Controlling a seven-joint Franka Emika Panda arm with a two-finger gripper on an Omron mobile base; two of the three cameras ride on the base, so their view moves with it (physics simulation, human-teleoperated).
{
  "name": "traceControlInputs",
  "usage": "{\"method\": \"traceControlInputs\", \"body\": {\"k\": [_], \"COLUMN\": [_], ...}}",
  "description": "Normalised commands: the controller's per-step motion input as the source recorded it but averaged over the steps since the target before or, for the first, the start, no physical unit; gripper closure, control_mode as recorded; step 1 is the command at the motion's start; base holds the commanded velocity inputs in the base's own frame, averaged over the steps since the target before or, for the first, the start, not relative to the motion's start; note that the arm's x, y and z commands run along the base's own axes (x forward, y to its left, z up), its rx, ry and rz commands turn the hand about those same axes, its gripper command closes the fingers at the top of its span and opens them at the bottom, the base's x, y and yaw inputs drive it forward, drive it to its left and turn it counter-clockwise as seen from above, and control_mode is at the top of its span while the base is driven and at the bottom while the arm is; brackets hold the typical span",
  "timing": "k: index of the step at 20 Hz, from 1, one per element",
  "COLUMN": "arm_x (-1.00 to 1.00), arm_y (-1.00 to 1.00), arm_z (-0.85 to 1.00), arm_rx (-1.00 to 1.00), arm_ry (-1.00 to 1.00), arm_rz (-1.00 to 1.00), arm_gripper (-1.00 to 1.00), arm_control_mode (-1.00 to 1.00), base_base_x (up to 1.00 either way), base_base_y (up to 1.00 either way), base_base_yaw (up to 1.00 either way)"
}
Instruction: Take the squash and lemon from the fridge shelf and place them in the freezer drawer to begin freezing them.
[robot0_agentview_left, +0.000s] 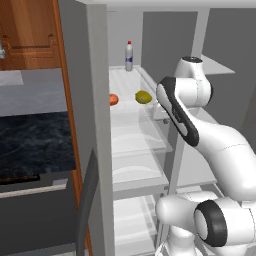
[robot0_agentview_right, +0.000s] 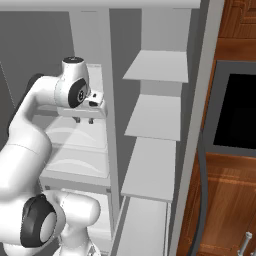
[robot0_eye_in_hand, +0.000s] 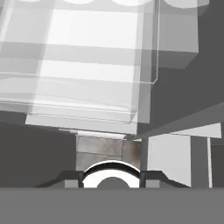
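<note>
Gripper (robot0_agentview_right: 83, 120): just outside the fridge front, at about shelf height, pointing down; two short fingers show under the hand with a gap between them and nothing in it, so it looks open and empty, though the view is small and I can't judge how wide.
Translucent bins (robot0_eye_in_hand: 78, 83): stacked below the hand, curved fronts toward the arm.
Fridge shelf (robot0_agentview_left: 131, 116): white and ribbed, beyond the gripper.
Lemon (robot0_agentview_left: 143, 97): lying on the shelf near its right side, closest fruit to the hand.
Squash (robot0_agentview_left: 114, 99): on the same shelf at the left edge, partly hidden by the fridge wall, well apart from the lemon.
Bottle (robot0_agentview_left: 129, 56): upright at the back of the shelf.
Handling: both likely light and firm; the rounded, smooth skins may roll or slip. Take the lemon across its narrow middle, the squash across its widest part.
</note>
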Motion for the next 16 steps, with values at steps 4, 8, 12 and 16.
{"method": "traceControlInputs", "body": {"k": [4, 8, 12, 16], "arm_x": [-0.06, 0.00, -0.13, -0.43], "arm_y": [-0.01, 0.00, 0.01, 0.04], "arm_z": [0.00, 0.00, 0.04, 0.21], "arm_rx": [0.00, 0.00, 0.00, 0.00], "arm_ry": [-0.07, 0.00, -0.13, -0.29], "arm_rz": [-0.01, 0.00, 0.03, 0.12], "arm_gripper": [-1.00, -1.00, -1.00, -1.00], "arm_control_mode": [-1.00, -1.00, -1.00, -1.00], "base_base_x": [0.00, 0.00, 0.00, 0.00], "base_base_y": [0.00, 0.00, 0.00, 0.00], "base_base_yaw": [0.00, 0.00, 0.00, 0.00]}}
